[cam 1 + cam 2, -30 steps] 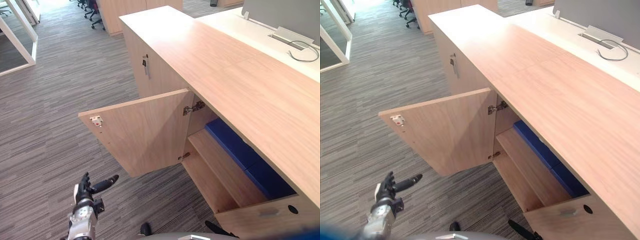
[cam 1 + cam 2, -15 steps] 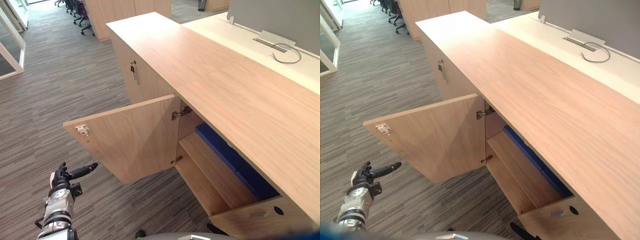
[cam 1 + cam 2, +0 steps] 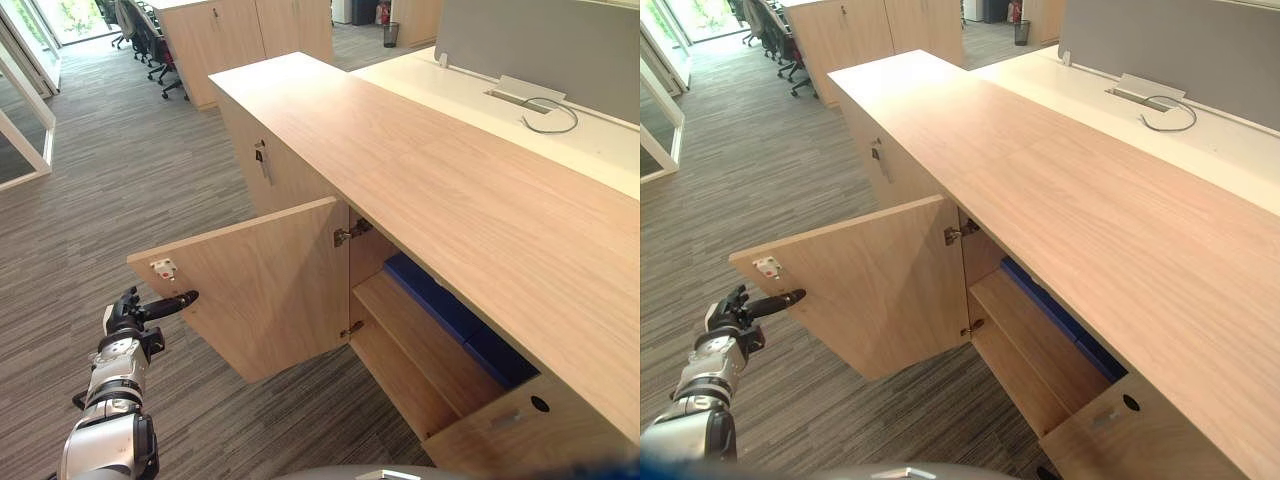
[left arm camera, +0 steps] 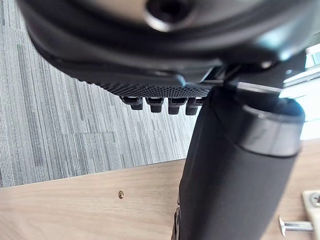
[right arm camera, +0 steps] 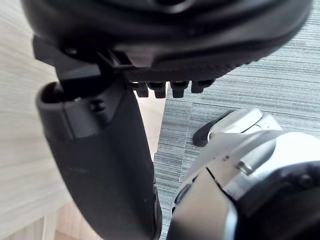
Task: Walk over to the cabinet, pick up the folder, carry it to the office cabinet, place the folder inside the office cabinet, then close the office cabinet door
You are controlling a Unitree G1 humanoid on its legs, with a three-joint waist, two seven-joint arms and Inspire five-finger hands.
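The wooden office cabinet stands with one door swung wide open over the carpet. On its upper shelf lies the blue folder, flat and pushed deep inside. My left hand hovers at the door's free edge, just below the white catch, its thumb stretched toward the wood and its fingers relaxed, holding nothing. In the left wrist view the thumb stands right before the door's inner face. The right hand hangs low by the cabinet's side, empty.
A second cabinet door with a key stays closed farther along. A white desk with a grey screen runs behind the cabinet. Office chairs and a glass partition stand at the far left, past the open carpet.
The view has shifted as I moved. My left hand has risen and come closer to the door's free edge. The door stands as wide as before.
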